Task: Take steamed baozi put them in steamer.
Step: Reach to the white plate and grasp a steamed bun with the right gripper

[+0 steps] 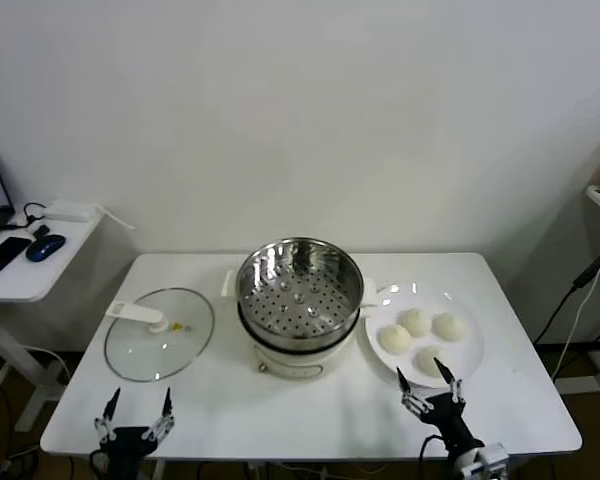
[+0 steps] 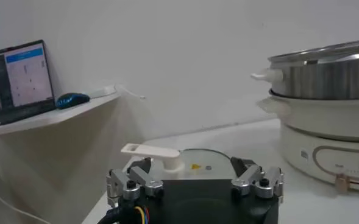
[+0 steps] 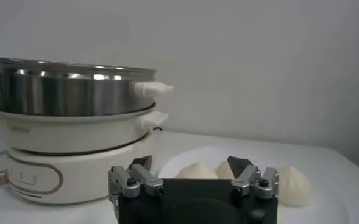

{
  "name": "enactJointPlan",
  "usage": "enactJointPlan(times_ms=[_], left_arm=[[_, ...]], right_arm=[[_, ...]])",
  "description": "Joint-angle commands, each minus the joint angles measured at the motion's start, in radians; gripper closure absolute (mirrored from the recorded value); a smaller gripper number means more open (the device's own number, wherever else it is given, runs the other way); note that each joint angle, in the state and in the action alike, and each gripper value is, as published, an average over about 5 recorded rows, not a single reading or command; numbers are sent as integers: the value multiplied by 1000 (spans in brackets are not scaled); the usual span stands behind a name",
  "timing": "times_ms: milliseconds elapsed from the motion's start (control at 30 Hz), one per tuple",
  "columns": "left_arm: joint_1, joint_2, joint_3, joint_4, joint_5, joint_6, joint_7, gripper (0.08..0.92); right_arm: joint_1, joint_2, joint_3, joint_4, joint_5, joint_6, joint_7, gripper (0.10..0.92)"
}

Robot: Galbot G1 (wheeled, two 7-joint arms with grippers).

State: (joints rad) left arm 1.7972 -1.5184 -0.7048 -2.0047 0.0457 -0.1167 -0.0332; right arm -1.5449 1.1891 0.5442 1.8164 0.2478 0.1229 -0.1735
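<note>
White table [image 1: 230,400] before bare wall, side shelf (laptop [image 2: 17,76]), both grippers released, left [image 1: 135,408], right [image 1: 430,380]

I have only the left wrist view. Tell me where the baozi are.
Observer: Four baozi lie on a white plate, to the right of the steamer.
Operator: Report what's inside the steamer.
Observer: Nothing. Its perforated floor is bare.
Operator: Give me the right arm's position.
Observer: The right end effector is open at the plate's near edge, facing the baozi.
</note>
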Motion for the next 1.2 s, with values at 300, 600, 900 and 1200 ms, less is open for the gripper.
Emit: enactJointPlan(times_ms=[300, 600, 900, 1200], left_arm=[[-15, 4, 8, -13, -11, 4, 7, 177], [-32, 7, 3, -5, -24, 13, 19, 177], [-51, 9, 7, -1, -32, 22, 25, 177], [-49, 9, 15, 6, -48, 23, 24, 177]], right_arm=[[497, -492, -34, -157, 18, -177, -427, 203], [956, -735, -411, -413, -16, -192, -856, 203], [1536, -751, -1053, -626, -26, -151, -1003, 203], [1941, -577, -1603, -789, 5, -129, -1057, 203]])
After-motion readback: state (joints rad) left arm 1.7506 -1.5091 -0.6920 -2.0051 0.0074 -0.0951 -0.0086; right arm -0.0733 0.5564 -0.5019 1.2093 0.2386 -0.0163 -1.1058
